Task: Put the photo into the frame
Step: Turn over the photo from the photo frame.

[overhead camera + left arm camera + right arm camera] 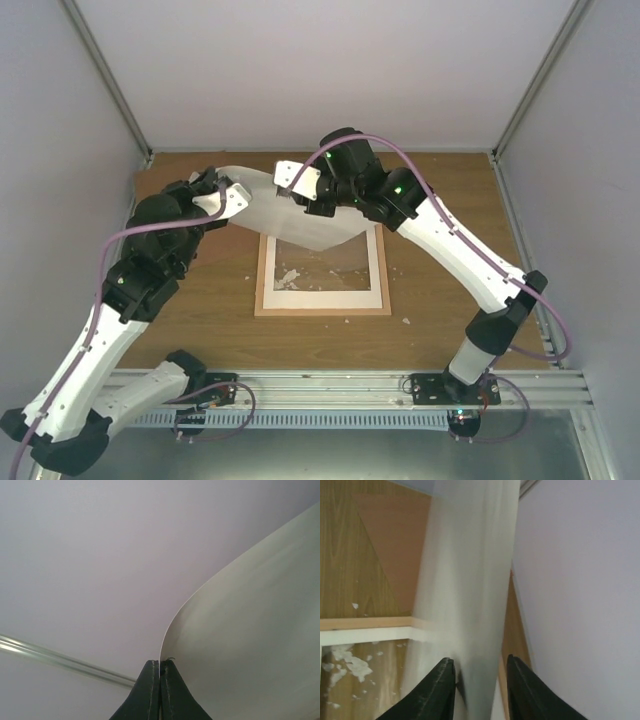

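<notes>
The photo (300, 215) hangs in the air above the far end of the frame (322, 311), its plain white back towards the top camera; the picture side is hidden. My left gripper (232, 195) is shut on the photo's left edge; in the left wrist view the sheet (250, 630) curves up from between the closed fingertips (159, 662). My right gripper (290, 190) is at the photo's upper right. In the right wrist view its jaws (480, 667) stand apart with the sheet (470, 580) passing between them. The light wood frame lies flat on the table.
White scraps (290, 277) lie on the pane inside the frame, also seen in the right wrist view (347, 662). A brown backing board (390, 540) lies beyond the frame's far rail (365, 623). The enclosure's pale walls stand close on three sides of the wooden table (440, 300).
</notes>
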Controlling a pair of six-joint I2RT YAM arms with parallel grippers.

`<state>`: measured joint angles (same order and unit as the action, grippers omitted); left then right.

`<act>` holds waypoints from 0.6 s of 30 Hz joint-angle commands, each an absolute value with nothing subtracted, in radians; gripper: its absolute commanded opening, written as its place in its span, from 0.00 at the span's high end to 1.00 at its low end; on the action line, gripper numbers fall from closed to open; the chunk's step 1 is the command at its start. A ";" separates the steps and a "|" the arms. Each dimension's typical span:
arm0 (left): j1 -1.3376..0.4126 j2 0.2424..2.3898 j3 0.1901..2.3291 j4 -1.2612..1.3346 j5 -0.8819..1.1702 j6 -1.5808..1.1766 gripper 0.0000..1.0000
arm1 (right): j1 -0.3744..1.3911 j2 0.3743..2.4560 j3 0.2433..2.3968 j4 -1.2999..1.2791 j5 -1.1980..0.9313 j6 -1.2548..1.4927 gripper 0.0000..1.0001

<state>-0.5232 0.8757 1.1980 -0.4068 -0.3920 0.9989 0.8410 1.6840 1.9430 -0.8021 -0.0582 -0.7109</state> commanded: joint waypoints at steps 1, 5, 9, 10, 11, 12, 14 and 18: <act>-0.532 0.853 1.200 -0.280 -0.369 0.982 1.00 | 0.853 1.667 1.961 -0.836 -0.052 -0.664 0.73; -0.532 0.850 1.211 -0.281 -0.355 0.950 0.95 | 0.859 1.665 1.975 -0.836 -0.032 -0.631 0.91; -0.530 0.856 1.239 -0.306 -0.350 0.909 0.20 | 0.861 1.646 2.016 -0.837 -0.060 -0.580 0.99; -0.525 0.858 1.254 -0.303 -0.353 0.892 0.07 | 0.860 1.634 2.017 -0.832 -0.084 -0.564 0.99; -0.510 0.860 1.275 -0.297 -0.356 0.869 0.02 | 0.861 1.622 2.017 -0.829 -0.103 -0.545 0.99; -0.484 0.865 1.299 -0.291 -0.352 0.840 0.01 | 0.861 1.611 2.020 -0.832 -0.128 -0.527 0.99; -0.419 0.871 1.355 -0.289 -0.326 0.771 0.01 | 0.861 1.591 2.027 -0.844 -0.198 -0.496 0.99; -0.316 0.901 1.464 -0.322 -0.295 0.629 0.01 | 0.862 1.575 2.050 -0.867 -0.334 -0.438 0.99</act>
<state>-0.3885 0.8871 1.3640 -0.3634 -0.3302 0.7940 0.8490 1.6192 2.0045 -0.8509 -0.1806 -0.5247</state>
